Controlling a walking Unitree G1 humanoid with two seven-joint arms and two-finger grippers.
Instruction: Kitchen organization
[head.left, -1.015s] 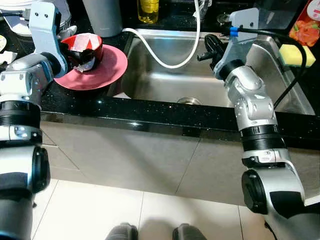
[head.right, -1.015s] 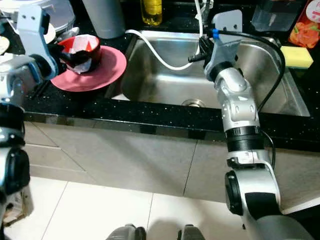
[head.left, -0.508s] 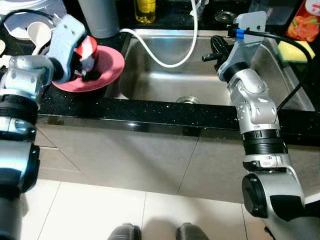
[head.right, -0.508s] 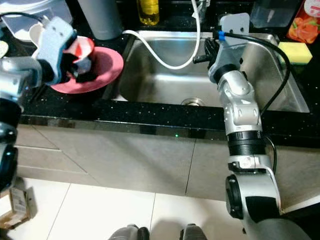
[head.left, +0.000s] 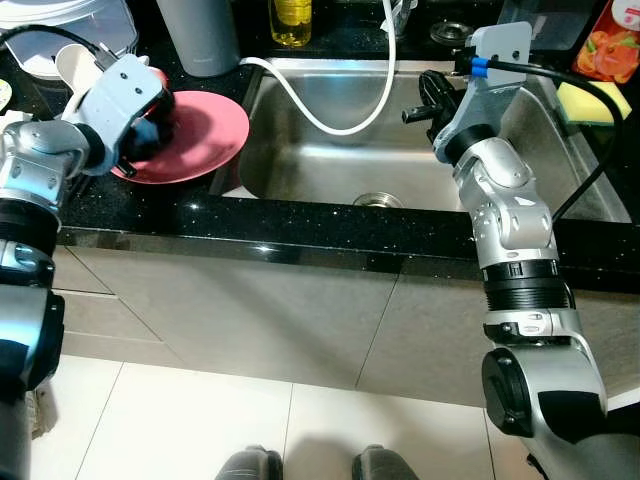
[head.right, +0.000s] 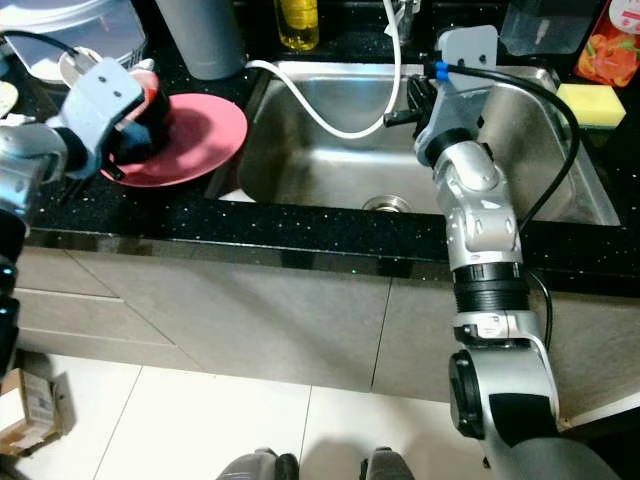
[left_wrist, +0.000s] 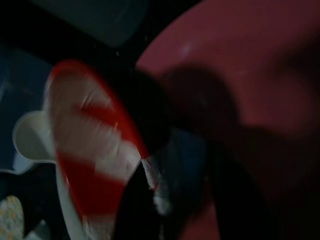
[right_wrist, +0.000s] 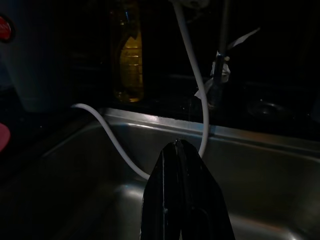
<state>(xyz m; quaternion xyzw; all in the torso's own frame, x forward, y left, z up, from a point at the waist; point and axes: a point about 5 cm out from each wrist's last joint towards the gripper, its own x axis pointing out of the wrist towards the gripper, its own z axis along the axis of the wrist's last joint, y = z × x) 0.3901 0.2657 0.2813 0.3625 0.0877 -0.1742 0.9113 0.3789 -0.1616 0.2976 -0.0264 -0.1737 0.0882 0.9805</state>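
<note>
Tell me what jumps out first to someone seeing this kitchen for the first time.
The pink plate on the black counter left of the sink, where the left gripper meets a red and white bowl at the plate's edge. Next, the steel sink with a white hose looping into it, and the right gripper hovering shut above the basin. A yellow sponge sits at the sink's right edge.

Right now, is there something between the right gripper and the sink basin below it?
Nothing visible blocks it. The right gripper, fingers together, hangs over the sink; the white hose loops through the basin beyond it, to its left.
</note>
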